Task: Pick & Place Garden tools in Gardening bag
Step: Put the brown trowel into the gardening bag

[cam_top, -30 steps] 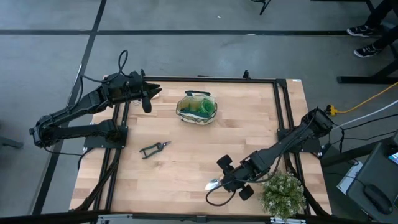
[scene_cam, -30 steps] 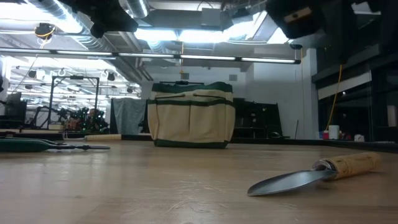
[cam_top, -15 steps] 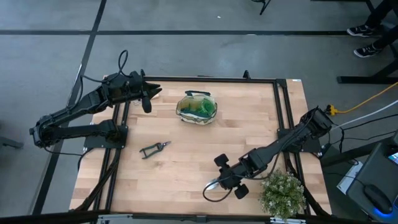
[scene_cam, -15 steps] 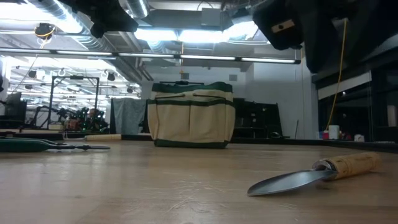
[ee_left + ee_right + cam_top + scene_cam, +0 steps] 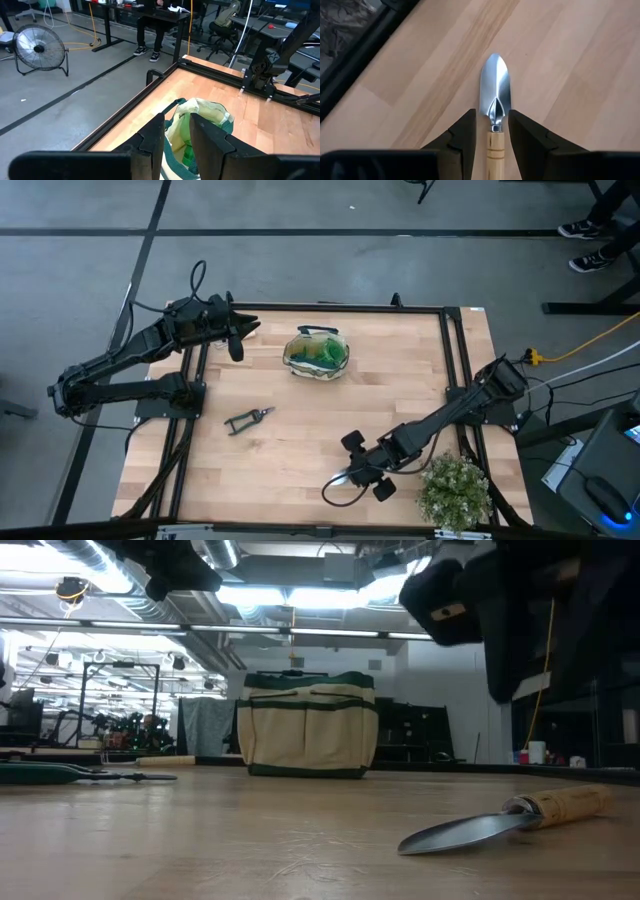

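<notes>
The silver trowel with a wooden handle (image 5: 495, 95) lies flat on the table near the front right, and also shows in the low view (image 5: 500, 825). My right gripper (image 5: 491, 112) is open above it, one finger on each side of the blade's neck and the handle, touching neither. The cream and green gardening bag (image 5: 316, 353) stands upright on its base at the far middle, with something green inside. The black pruning shears (image 5: 248, 419) lie flat left of centre. My left gripper (image 5: 237, 340) is open and empty in the air, left of the bag.
A bushy potted plant (image 5: 455, 490) stands at the near right corner, close beside my right arm. Black frame rails (image 5: 455, 370) run along the table's sides. Bare wood lies between the shears, the bag and the trowel.
My right gripper has gone toward the table's left edge and down, along the trowel from its handle toward its blade. The trowel has stayed where it lay.
</notes>
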{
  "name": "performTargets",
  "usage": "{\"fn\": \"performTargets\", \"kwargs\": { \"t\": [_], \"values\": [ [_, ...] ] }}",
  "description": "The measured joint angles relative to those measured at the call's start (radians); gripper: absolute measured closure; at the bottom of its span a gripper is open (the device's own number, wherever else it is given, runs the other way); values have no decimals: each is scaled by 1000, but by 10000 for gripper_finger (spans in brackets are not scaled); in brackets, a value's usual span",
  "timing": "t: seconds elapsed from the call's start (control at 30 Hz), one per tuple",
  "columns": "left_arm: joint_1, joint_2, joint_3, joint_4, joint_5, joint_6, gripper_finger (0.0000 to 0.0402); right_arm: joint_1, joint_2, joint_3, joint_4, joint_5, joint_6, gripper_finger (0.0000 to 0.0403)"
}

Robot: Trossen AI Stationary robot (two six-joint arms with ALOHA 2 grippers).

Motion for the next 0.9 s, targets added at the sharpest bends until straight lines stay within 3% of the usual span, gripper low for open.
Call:
{"fn": "performTargets", "kwargs": {
  "t": [0.53, 0.9],
  "values": [
    [0, 0, 0, -1, 0, 0, 315, -36, 136, 0, -2, -1, -2, 286],
    [0, 0, 0, -1, 0, 0, 315, -39, 150, 4, -2, -3, 0, 286]
  ]
}}
